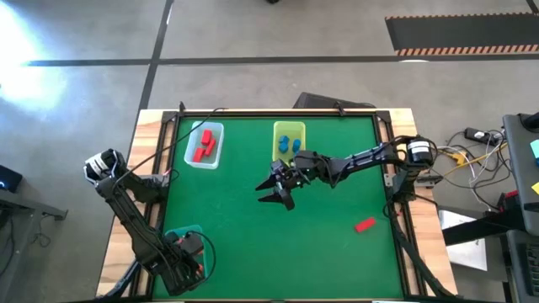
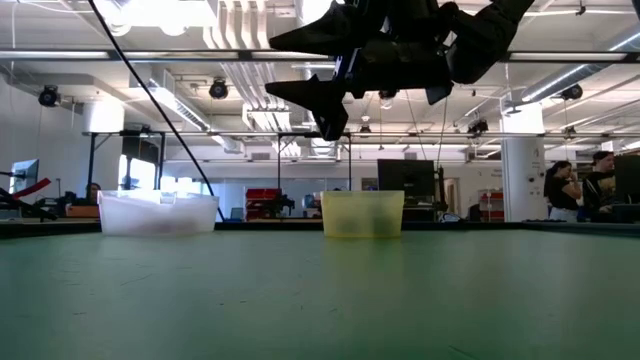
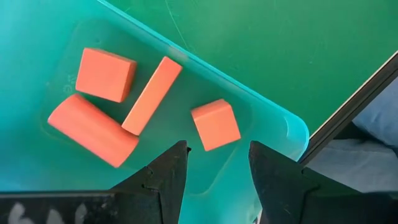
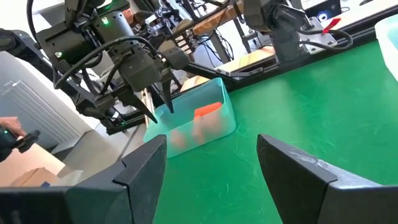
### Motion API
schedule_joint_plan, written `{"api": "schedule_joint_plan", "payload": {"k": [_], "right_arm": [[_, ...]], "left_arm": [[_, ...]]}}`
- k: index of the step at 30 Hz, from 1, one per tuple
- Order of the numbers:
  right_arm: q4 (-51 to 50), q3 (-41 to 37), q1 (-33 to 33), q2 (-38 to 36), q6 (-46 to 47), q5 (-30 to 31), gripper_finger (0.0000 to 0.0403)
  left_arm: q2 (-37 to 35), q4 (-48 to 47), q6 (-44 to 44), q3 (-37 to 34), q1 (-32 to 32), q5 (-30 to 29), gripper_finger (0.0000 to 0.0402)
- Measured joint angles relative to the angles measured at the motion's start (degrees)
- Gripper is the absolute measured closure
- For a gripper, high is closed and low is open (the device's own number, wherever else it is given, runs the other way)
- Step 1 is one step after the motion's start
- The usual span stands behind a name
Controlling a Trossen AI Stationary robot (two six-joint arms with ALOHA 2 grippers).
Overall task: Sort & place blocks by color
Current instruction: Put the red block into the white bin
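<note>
In the teal tray, blocks (image 3: pixel 214 124) look orange-red.

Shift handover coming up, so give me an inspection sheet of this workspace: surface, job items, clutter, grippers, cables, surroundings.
Surface: green mat in a wooden frame, flat.
Job's things: red blocks in the pale tray; blue blocks in the yellow-green tray; four orange-red blocks in the teal tray; one red block loose on the mat on the right.
Clutter: nothing seen.
Grippers: left gripper open, over the teal tray; right gripper open, raised above mid-mat, empty.
Cables: black cables along the left arm; loose wires on the floor to the right.
Surroundings: open workshop, people far behind.
</note>
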Motion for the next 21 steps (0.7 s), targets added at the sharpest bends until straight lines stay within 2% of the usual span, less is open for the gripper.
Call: {"api": "schedule_joint_plan", "payload": {"k": [4,7,11,14,18,21], "right_arm": [[-0.09,0.02,-0.02,0.0,-0.75,0.0,0.0165],[-0.09,0.02,-0.02,0.0,-1.48,-0.01,0.0165],[-0.09,0.0,-0.02,-0.3,-2.28,-0.01,0.0165],[-0.43,0.0,-0.02,-1.22,-3.03,-0.02,0.0165],[-2.16,0.0,0.0,-3.39,-3.9,-0.02,0.0165],[-4.74,0.0,0.0,-5.36,-4.86,-0.04,0.0165]], "left_arm": [[0.0,0.05,0.19,0.0,0.0,-2.01,0.0246],[0.0,3.43,5.02,-0.07,0.0,-6.21,0.0246],[0.0,12.73,19.76,-0.07,0.22,-14.76,0.0247],[0.0,18.79,32.27,-0.04,1.26,-18.86,0.0247],[-0.19,19.41,42.45,-0.13,3.62,-20.76,0.0251],[-0.71,19.58,49.52,-0.99,5.87,-20.9,0.027]]}}
